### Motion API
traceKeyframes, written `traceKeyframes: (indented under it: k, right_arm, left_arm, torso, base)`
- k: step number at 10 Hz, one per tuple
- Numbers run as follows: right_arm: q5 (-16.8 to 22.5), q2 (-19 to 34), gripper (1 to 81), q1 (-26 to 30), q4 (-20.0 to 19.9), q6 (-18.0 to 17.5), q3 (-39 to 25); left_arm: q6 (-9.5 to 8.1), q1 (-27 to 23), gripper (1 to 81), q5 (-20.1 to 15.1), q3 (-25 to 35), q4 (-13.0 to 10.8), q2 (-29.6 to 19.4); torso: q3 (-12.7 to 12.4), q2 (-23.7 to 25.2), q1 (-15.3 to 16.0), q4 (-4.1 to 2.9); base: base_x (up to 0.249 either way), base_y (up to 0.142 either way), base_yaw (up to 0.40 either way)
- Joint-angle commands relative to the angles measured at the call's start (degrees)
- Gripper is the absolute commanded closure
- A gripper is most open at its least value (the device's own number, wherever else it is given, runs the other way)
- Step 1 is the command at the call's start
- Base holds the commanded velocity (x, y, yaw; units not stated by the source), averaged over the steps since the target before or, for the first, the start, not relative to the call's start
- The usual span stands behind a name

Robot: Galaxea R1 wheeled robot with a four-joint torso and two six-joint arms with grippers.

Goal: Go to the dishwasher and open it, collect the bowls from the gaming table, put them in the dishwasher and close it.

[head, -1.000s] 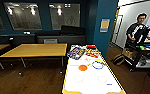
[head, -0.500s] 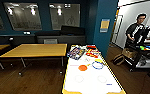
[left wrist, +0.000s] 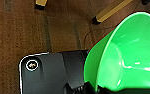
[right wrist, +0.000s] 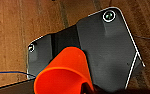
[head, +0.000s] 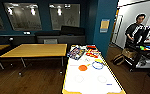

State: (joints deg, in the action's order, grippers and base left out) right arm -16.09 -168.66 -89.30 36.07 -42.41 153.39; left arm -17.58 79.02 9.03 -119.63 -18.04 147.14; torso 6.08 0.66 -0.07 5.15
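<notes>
The left pincer (left wrist: 91, 88) pinches a green bowl (left wrist: 126, 52) by its rim, carried over the wooden floor (left wrist: 21, 30) so it can go to the dishwasher. The right pincer (right wrist: 87, 87) likewise pinches an orange bowl (right wrist: 63, 72). Ahead, the gaming table (head: 91, 85) has an orange disc (head: 82, 67), a blue ring (head: 98, 65) and toys on its tabletop. A person (head: 137, 31) stands at the right.

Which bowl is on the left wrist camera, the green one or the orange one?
The translucent bright green bowl; it shows large in the left wrist view. The orange bowl shows in the right wrist view instead, above wooden floor.
</notes>
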Motion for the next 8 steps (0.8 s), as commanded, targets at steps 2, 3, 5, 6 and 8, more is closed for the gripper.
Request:
traceKeyframes:
  k: [2,3,5,6,8]
  right_arm:
    - [2.03,0.05,81.1,0.91,0.58,0.14,0.93]
    - [2.03,-0.21,81.1,0.83,0.58,0.14,0.93]
    - [2.29,-1.01,81.1,0.65,0.49,0.14,1.37]
    - [2.29,-1.36,81.1,0.74,0.49,0.14,1.72]
    - [2.29,-1.36,81.1,0.82,0.24,0.14,2.33]
  left_arm:
    - [0.26,0.83,81.1,0.28,-4.92,-0.85,3.25]
    - [0.26,1.27,81.1,0.63,-6.23,-0.94,4.21]
    - [0.27,1.27,81.1,1.16,-6.85,-1.03,4.75]
    - [0.35,1.28,81.1,1.07,-6.85,-1.12,4.75]
    - [0.35,1.36,81.1,1.07,-6.85,-1.03,4.92]
  torso:
    - [-0.02,0.00,0.07,0.00]
    - [-0.02,0.02,0.07,0.00]
    - [-0.05,0.04,0.07,0.00]
    - [-0.05,0.04,0.07,0.00]
    - [-0.05,0.04,0.07,0.00]
  base:
    - [0.000,0.000,0.000]
    - [0.000,0.000,0.000]
    - [0.000,0.000,0.000]
    - [0.000,0.000,0.000]
    - [-0.032,0.000,0.000]
